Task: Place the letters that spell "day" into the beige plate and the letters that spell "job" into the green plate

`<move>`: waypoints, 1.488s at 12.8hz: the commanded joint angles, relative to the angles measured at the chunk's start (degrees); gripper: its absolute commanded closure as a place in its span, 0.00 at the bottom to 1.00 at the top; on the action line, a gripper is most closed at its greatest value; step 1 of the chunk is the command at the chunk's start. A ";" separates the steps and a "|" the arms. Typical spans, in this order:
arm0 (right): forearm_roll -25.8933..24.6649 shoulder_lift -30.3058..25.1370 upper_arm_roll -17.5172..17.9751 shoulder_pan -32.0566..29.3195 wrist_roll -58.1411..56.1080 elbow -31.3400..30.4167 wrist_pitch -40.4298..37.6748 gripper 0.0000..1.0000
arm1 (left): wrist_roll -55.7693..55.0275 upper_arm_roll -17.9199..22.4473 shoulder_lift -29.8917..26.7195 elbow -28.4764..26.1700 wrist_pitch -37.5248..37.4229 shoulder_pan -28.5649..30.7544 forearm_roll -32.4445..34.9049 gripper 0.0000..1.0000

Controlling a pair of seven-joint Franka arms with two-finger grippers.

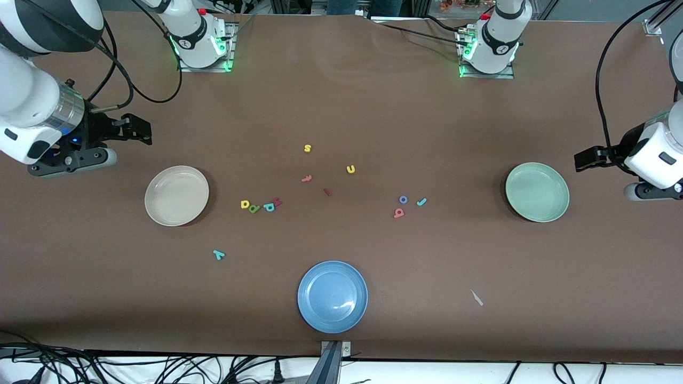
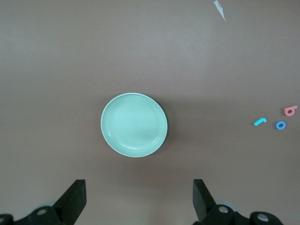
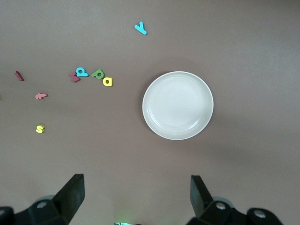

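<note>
The beige plate point(image 1: 176, 195) point(image 3: 177, 105) lies toward the right arm's end and holds nothing. Beside it, toward the table's middle, lie the yellow d point(image 1: 245, 204) point(image 3: 108, 81) and green a point(image 1: 254, 208) point(image 3: 98, 73). The teal y point(image 1: 219, 255) point(image 3: 140, 28) lies nearer the front camera. The green plate point(image 1: 537, 192) point(image 2: 134, 124) holds nothing. The blue o point(image 1: 403, 199) point(image 2: 281, 125), teal j point(image 1: 421, 201) point(image 2: 259, 122) and salmon b point(image 1: 398, 213) point(image 2: 290, 110) lie between it and the middle. My right gripper point(image 1: 140, 130) point(image 3: 136, 192) and left gripper point(image 1: 584, 159) point(image 2: 139, 194) hang open over bare table by their plates.
A blue plate point(image 1: 332, 296) sits near the front edge. A teal p point(image 1: 269, 207) and a red piece point(image 1: 277, 202) touch the a's cluster. A yellow s point(image 1: 307, 148), yellow u point(image 1: 350, 169), red t point(image 1: 306, 178) and red l point(image 1: 327, 192) lie mid-table. A paper scrap point(image 1: 476, 297) lies on the cloth.
</note>
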 commanded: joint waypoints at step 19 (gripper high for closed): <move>1.10 -0.28 0.28 -0.04 0.81 0.96 -1.26 0.00 | 11.46 -0.12 -0.08 -0.87 -2.61 3.25 -4.39 0.00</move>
